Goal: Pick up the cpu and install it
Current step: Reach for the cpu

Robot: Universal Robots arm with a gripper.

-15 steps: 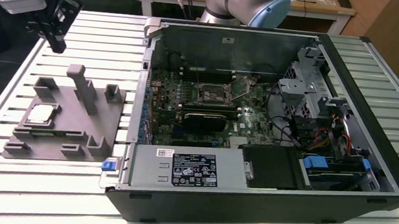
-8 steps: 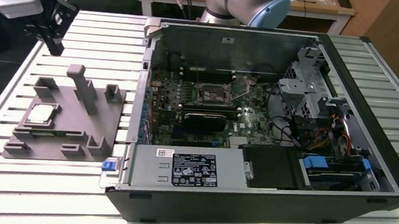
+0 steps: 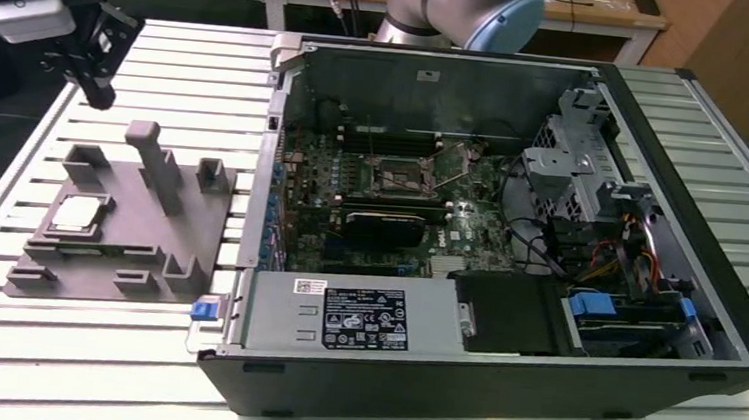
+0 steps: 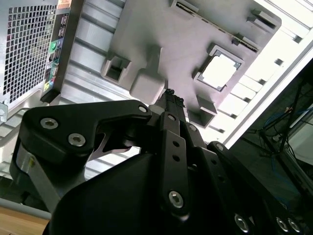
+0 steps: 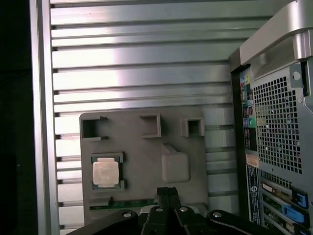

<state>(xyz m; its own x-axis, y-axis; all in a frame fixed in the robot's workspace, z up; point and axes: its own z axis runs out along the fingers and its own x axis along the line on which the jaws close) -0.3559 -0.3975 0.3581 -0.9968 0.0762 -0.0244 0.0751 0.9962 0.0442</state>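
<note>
The cpu (image 3: 77, 215) is a small silvery square lying flat in a recess of the grey fixture block (image 3: 143, 252) at the exterior view's left. It also shows in both wrist views, as the cpu (image 4: 220, 70) and the cpu (image 5: 106, 172). My gripper (image 3: 99, 98) hangs above the table behind the block, well apart from the cpu. Its two fingers are pressed together with nothing between them, as the gripper (image 4: 170, 93) and the gripper (image 5: 167, 190) show. The black socket frame (image 3: 397, 177) sits on the motherboard inside the open case.
The open computer case (image 3: 686, 335) lies on its side on the slatted metal table (image 3: 14, 362), right of the fixture block. Its rear panel (image 5: 279, 147) faces the block. Upright posts (image 3: 158, 158) rise from the block. The table's edge (image 5: 39, 122) runs near the cpu.
</note>
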